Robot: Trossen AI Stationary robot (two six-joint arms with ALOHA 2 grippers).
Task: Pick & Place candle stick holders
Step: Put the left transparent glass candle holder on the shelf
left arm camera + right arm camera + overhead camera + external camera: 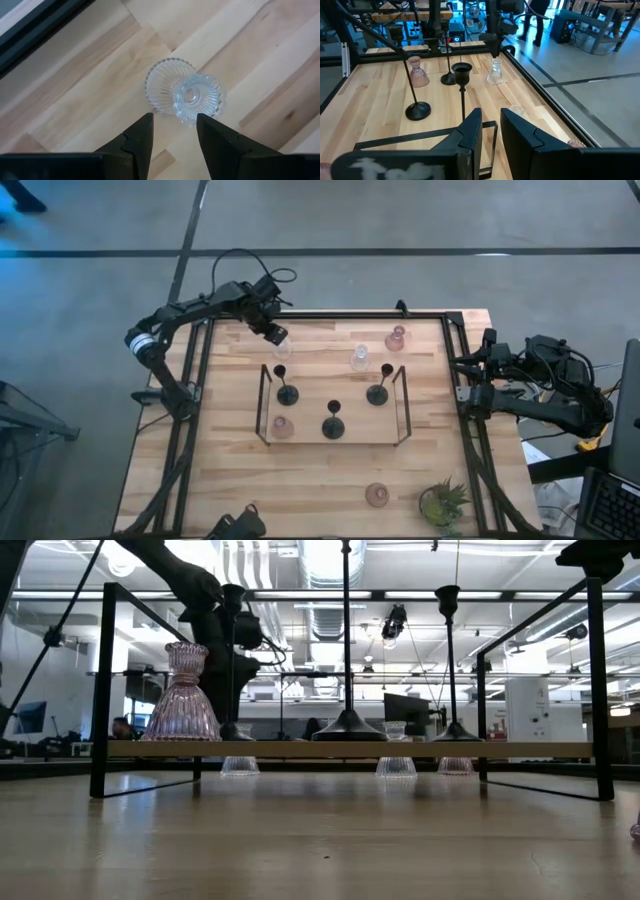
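My left gripper is open and points down just above a clear ribbed glass holder, which stands upright on its base near the table's far left. The fingers stand apart above it and touch nothing. A second clear holder and a pink holder stand on the table farther right. A low black-framed shelf carries three black holders and a pink one. My right gripper waits open at the table's right edge.
Another pink holder and a small green potted plant stand near the front right. The shelf's black frame posts rise around the middle. There is bare wood at the front left.
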